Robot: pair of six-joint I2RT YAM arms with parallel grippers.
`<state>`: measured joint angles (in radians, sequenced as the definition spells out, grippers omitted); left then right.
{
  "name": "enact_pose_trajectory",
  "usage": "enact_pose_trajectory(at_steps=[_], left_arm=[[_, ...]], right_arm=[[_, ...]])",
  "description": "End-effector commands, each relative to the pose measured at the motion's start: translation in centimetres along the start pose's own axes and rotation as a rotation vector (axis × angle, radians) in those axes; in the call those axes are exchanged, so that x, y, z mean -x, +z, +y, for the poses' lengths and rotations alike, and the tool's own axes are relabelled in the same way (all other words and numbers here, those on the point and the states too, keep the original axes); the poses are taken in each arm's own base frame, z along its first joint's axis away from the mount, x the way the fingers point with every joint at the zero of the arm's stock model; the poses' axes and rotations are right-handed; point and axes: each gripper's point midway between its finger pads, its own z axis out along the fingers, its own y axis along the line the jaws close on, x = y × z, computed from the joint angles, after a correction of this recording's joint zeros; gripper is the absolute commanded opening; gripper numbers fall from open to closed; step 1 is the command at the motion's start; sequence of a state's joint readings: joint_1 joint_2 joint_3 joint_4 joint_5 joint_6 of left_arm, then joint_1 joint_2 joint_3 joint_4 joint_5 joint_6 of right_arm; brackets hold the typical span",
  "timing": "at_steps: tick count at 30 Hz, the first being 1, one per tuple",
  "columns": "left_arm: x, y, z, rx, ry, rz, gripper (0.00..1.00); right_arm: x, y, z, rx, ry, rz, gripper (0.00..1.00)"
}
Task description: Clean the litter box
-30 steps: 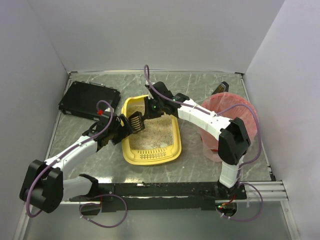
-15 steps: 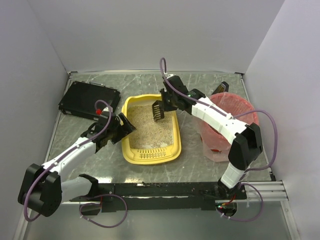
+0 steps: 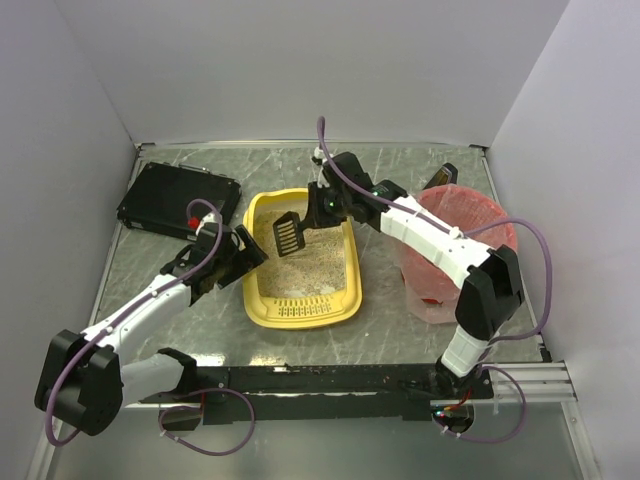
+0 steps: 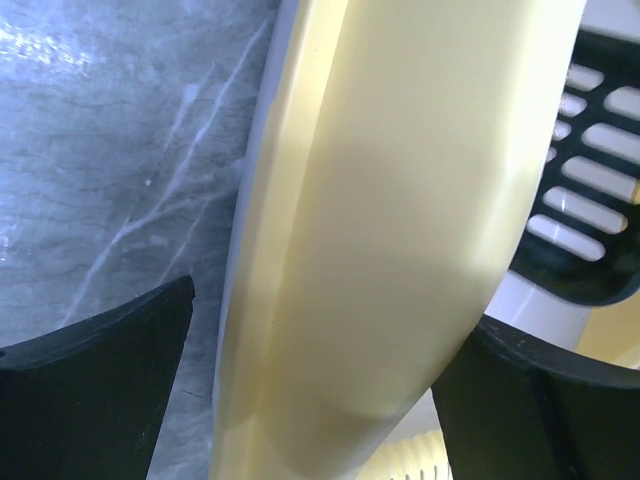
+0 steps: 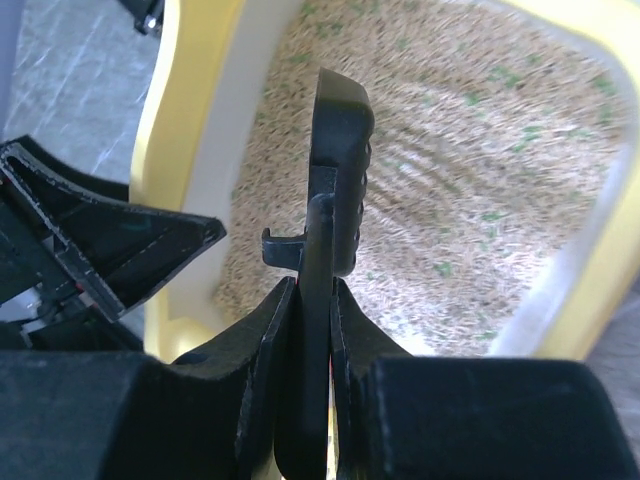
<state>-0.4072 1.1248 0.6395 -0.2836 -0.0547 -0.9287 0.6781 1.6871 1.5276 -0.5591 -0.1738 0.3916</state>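
Note:
The yellow litter box [image 3: 300, 312] lies mid-table with beige litter [image 3: 305, 265] inside. My right gripper [image 3: 318, 212] is shut on the handle of a black slotted scoop [image 3: 288, 234], held over the far left part of the litter. The right wrist view shows the scoop [image 5: 338, 160] edge-on, clamped in the right gripper [image 5: 312, 285] above the litter [image 5: 480, 150]. My left gripper [image 3: 245, 250] is open, its jaws astride the box's left wall. In the left wrist view that wall [image 4: 380, 250] runs through the left gripper [image 4: 335, 315], with bare table showing beside one finger.
A pink-red bag-lined bin [image 3: 455, 250] stands right of the box, under the right arm. A flat black box [image 3: 180, 200] lies at the far left. A small black and orange object [image 3: 440, 177] sits behind the bin. White walls enclose the table.
My right gripper lifted the scoop from the litter's left side, swung it right, then back left over the far end. My left gripper opened wider at the box's left wall.

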Motion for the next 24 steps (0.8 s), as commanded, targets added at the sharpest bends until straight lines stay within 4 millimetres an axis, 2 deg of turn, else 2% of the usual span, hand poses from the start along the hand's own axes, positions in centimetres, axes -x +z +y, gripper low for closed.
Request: enact_pose_trajectory(at_steps=[1,3,5,7,10,13,14,17,19,23,24], left_arm=[[1.6,-0.3,-0.2,0.021,0.002,-0.072,0.97],[2.2,-0.7,-0.5,0.011,0.002,-0.094,0.97],[2.7,-1.1,-0.5,0.020,0.008,-0.110,0.97],[3.0,-1.3,-0.5,0.028,0.024,-0.118,0.97],[2.8,-1.2,-0.2,0.042,0.030,-0.109,0.97],[2.9,-1.5,-0.2,0.052,0.022,-0.109,0.97],[3.0,-1.7,0.4,0.081,0.022,-0.119,0.97],[4.7,-3.6,0.2,0.086,-0.007,-0.194,0.97],[6.4,-5.4,-0.7,0.065,-0.005,-0.260,0.97],[9.0,-8.9,-2.0,0.048,-0.010,-0.347,0.97],[9.9,-9.9,-2.5,0.040,-0.024,-0.373,0.97]], right_arm=[[-1.1,1.3,0.6,0.053,0.040,0.051,0.07],[-1.0,1.3,0.2,0.033,0.042,0.048,0.27],[-0.9,0.9,0.2,0.022,0.040,0.038,0.42],[-0.7,0.4,-0.6,-0.022,0.040,0.027,0.52],[0.2,-1.1,-0.8,-0.045,0.026,-0.021,0.75],[1.6,-2.8,-0.7,-0.064,0.001,-0.077,0.79],[2.3,-3.6,-0.6,-0.074,-0.008,-0.099,1.00],[4.7,-6.3,-1.4,-0.151,-0.019,-0.195,1.00],[5.6,-8.3,-2.0,-0.197,-0.013,-0.241,1.00],[7.9,-12.9,-3.8,-0.328,0.034,-0.362,1.00],[8.1,-13.8,-4.8,-0.345,0.072,-0.371,1.00]])
